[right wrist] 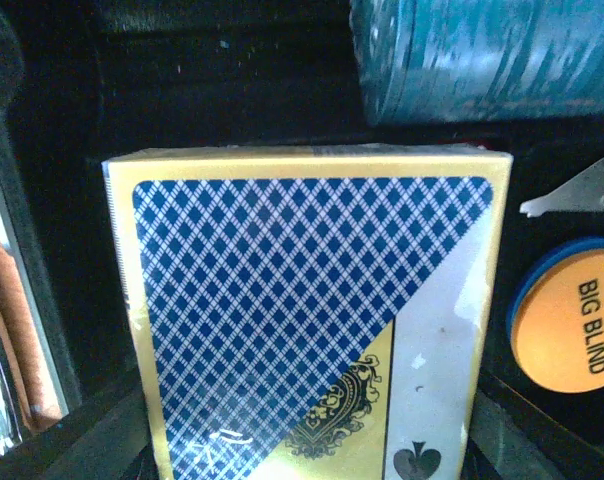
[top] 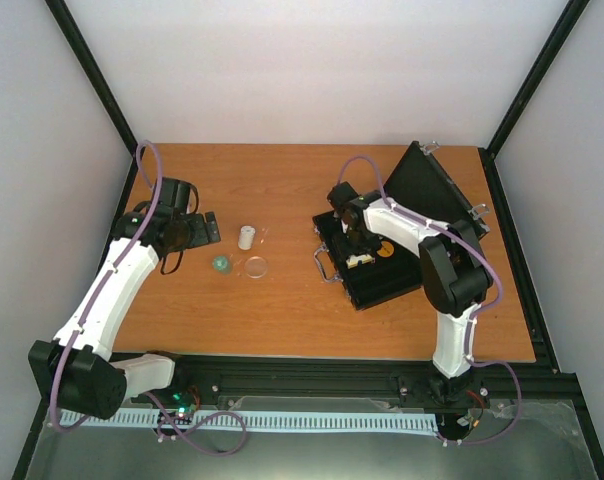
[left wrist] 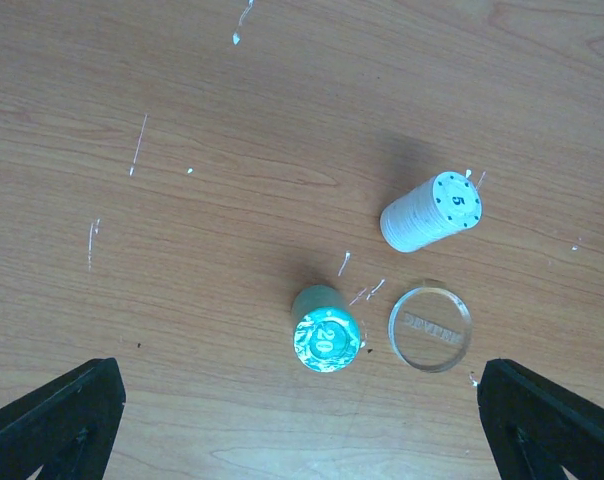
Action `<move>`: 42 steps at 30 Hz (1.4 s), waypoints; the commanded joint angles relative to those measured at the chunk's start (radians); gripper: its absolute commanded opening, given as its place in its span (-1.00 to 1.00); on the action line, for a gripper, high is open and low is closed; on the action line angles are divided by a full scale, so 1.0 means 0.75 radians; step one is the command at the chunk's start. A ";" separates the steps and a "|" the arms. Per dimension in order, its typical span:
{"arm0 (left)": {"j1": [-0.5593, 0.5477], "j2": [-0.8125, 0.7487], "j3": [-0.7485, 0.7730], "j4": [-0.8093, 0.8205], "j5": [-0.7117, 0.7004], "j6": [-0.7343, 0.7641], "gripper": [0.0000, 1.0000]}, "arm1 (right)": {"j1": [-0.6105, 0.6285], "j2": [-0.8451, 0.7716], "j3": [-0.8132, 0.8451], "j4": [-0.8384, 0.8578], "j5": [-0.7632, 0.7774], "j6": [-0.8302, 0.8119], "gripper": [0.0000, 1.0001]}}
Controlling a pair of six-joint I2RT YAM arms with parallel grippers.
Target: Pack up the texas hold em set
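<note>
Right gripper (right wrist: 312, 432) clamped on deck (right wrist: 302, 300), low inside case (right wrist: 42, 110). Deck looks stiff and light, wrapper slick; hold by long edges. Blue-green chips (right wrist: 482, 50) just ahead and orange disc (right wrist: 572, 330) beside it crowd the slot. Left gripper (left wrist: 300, 412) jaws wide apart, empty; teal stack (left wrist: 325, 340), white stack (left wrist: 432, 212), clear disc (left wrist: 430, 328) just ahead on table (left wrist: 182, 100).

Card deck (right wrist: 312, 320) inside the black case (right wrist: 212, 90), seen from close above.
The boxed deck fills most of the frame: a blue diamond-pattern back, a yellow border and a spade mark at its lower corner. The right gripper (right wrist: 307, 455) clasps it, with dark fingers (right wrist: 87, 445) against both sides at the bottom. A teal chip stack (right wrist: 482, 50) lies on its side just past the deck's top right. To the right sits an orange disc (right wrist: 572, 325) with a blue rim, printed BIG BLIND.
</note>
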 commanded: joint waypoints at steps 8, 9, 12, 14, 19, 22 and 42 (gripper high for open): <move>0.002 0.006 -0.015 0.046 0.021 0.012 0.99 | -0.006 -0.109 -0.092 0.050 -0.059 0.023 -0.20; 0.002 0.008 -0.014 0.046 0.023 0.013 0.99 | -0.006 -0.103 -0.092 0.050 -0.065 0.022 -0.18; 0.001 0.014 -0.011 0.046 0.026 0.017 1.00 | -0.004 -0.089 -0.101 0.058 -0.095 0.023 -0.13; 0.002 0.012 -0.010 0.045 0.025 0.019 1.00 | -0.004 -0.089 -0.112 0.070 -0.118 0.024 -0.05; 0.002 0.010 -0.009 0.041 0.022 0.023 0.99 | -0.004 -0.100 -0.120 0.065 -0.112 0.023 0.05; 0.002 0.010 -0.011 0.044 0.019 0.023 1.00 | -0.003 -0.115 -0.127 0.044 -0.087 0.012 0.14; 0.002 0.018 -0.019 0.051 0.021 0.022 0.99 | -0.004 -0.212 -0.056 -0.012 -0.156 -0.003 0.86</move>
